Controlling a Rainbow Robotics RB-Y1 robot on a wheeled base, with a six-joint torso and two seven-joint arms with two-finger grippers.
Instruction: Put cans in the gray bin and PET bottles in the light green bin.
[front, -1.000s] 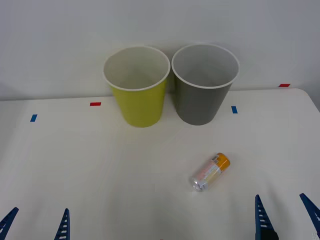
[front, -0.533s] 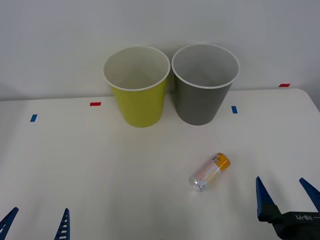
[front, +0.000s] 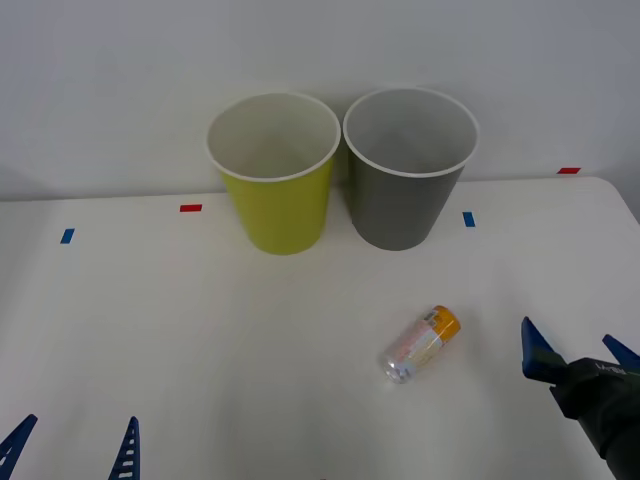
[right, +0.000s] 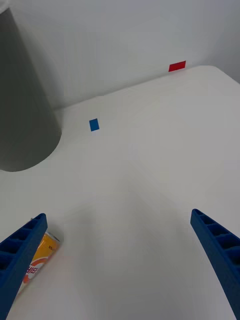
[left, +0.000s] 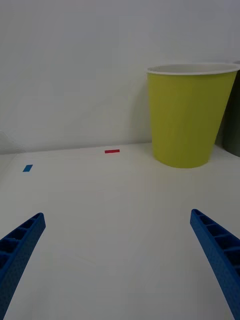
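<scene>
A small silver can (front: 420, 345) with a pale label and an orange end lies on its side on the white table, right of centre; its orange end (right: 44, 252) peeks out beside one of my right fingers. My right gripper (front: 580, 350) is open, hovering to the right of the can. The gray bin (front: 408, 165) (right: 22, 100) stands upright at the back, touching the light green bin (front: 275, 170) (left: 190, 115) on its left. My left gripper (front: 70, 440) is open and parked at the near left edge.
Small blue tape marks (front: 468, 219) (front: 66, 236) and red tape marks (front: 190, 208) (front: 568, 171) dot the table (front: 200, 330) near the back. A plain white wall rises behind the bins.
My right gripper has moved forward and slightly right across the table, now level with the can. The can, the bins and the left gripper have stayed in place.
</scene>
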